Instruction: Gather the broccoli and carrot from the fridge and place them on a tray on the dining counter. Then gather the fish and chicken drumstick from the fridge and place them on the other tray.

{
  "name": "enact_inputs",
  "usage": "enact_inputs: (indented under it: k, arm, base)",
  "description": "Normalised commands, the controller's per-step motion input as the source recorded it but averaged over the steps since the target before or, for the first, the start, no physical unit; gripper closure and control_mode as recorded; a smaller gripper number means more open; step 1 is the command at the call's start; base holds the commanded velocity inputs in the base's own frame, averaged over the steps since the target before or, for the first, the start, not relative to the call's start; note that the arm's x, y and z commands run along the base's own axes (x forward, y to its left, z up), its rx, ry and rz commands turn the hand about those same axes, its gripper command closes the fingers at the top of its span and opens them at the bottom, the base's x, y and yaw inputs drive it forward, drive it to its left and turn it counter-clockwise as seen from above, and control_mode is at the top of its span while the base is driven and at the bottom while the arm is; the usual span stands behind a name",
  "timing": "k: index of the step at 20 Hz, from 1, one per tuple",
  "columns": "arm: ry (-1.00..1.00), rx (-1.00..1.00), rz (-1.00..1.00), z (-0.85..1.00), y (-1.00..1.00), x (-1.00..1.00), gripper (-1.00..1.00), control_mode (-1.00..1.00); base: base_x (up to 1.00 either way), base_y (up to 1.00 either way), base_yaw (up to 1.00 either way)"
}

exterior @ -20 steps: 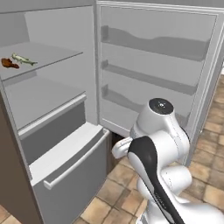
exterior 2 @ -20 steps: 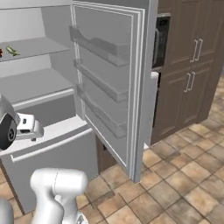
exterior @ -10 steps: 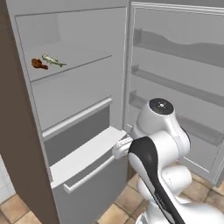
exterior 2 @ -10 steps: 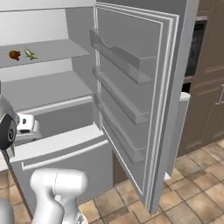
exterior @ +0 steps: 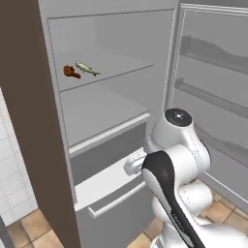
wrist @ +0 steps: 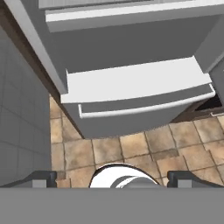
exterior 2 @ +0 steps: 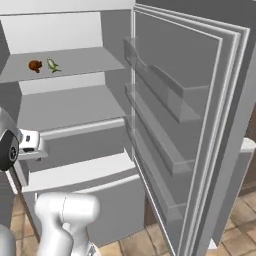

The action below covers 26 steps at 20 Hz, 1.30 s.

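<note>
Brown drumstick (exterior: 71, 72) beside fish (exterior: 87, 69)

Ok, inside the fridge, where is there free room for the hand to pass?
Upper shelf is bare right of the fish and drumstick, which crowd its left end. The shelf below looks bare throughout.

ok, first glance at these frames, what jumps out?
The open fridge: its door is swung wide, with bare shelves on it. On the upper shelf lie two small items side by side, a brown chicken drumstick and a pale green fish. Lower down, the freezer drawer is shut, and the gripper, fingers spread wide and holding nothing, points down at it and the tiled floor.
</note>
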Motion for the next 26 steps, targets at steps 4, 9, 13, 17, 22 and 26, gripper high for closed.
enact_inputs:
  k: [4, 9, 13, 17, 22, 26]
  arm:
    - [0.0, 0.0, 0.0, 0.0, 0.0, 0.0, -1.0, 1.0]
    - [0.0, 0.0, 0.0, 0.0, 0.0, 0.0, -1.0, 1.0]
    - [0.0, 0.0, 0.0, 0.0, 0.0, 0.0, -1.0, 1.0]
    - [0.0, 0.0, 0.0, 0.0, 0.0, 0.0, -1.0, 1.0]
    - [0.0, 0.0, 0.0, 0.0, 0.0, 0.0, -1.0, 1.0]
    - [0.0, 0.0, 0.0, 0.0, 0.0, 0.0, -1.0, 1.0]
  base:
    - [0.5, 0.0, 0.28]
    - [0.38, -0.06, 0.23]
    - [0.31, -0.16, 0.19]
    - [0.35, -0.17, 0.14]
    - [0.42, -0.24, 0.06]
    - [0.5, -0.26, 0.01]
